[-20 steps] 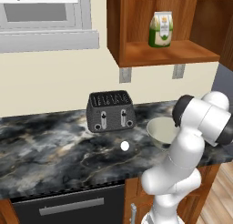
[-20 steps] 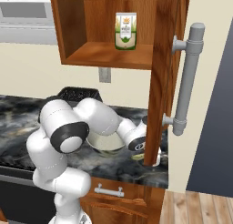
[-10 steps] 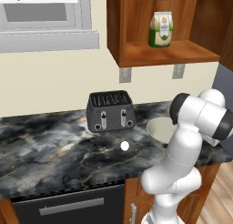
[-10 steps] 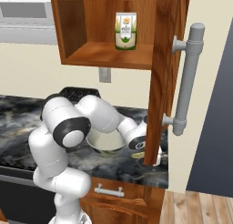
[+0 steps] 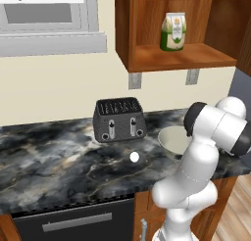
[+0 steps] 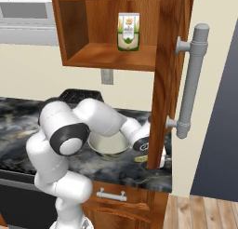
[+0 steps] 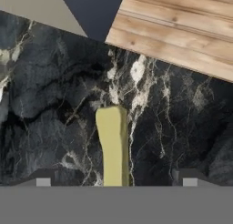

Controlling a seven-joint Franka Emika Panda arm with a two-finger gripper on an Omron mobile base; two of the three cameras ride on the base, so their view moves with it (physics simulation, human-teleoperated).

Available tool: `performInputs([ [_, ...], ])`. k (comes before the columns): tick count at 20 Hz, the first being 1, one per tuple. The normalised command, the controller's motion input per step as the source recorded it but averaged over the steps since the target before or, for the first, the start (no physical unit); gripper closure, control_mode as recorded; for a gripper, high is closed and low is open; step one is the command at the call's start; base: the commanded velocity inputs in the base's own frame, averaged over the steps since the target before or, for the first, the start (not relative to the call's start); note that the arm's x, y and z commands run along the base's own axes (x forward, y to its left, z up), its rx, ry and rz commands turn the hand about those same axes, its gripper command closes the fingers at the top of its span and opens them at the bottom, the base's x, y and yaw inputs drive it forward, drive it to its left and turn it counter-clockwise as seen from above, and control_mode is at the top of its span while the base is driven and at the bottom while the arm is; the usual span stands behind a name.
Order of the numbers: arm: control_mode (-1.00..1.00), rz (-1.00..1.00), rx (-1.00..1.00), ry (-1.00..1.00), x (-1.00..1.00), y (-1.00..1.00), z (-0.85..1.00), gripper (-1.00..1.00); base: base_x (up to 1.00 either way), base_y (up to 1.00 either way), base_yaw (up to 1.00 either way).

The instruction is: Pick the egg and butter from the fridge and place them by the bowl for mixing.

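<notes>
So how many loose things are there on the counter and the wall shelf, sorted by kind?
Toaster: 1
Bowl: 1
Egg: 1
Butter stick: 1, lying on the counter between the open pincer tips
Carton: 1, on the shelf
Total: 5
</notes>
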Motion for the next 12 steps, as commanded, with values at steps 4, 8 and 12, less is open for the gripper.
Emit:
performInputs([
  [4, -1.00, -0.08, 0.00, 0.00, -0.16, 0.08, 0.30, -1.00, 0.00, 0.00, 0.00],
  [8, -1.00, -0.11, -0.01, -0.01, -0.25, 0.20, 0.23, -1.00, 0.00, 0.00, 0.00],
  [12, -1.00, -0.11, 0.00, 0.00, -0.24, 0.02, 0.39, -1.00, 0.00, 0.00, 0.00],
])
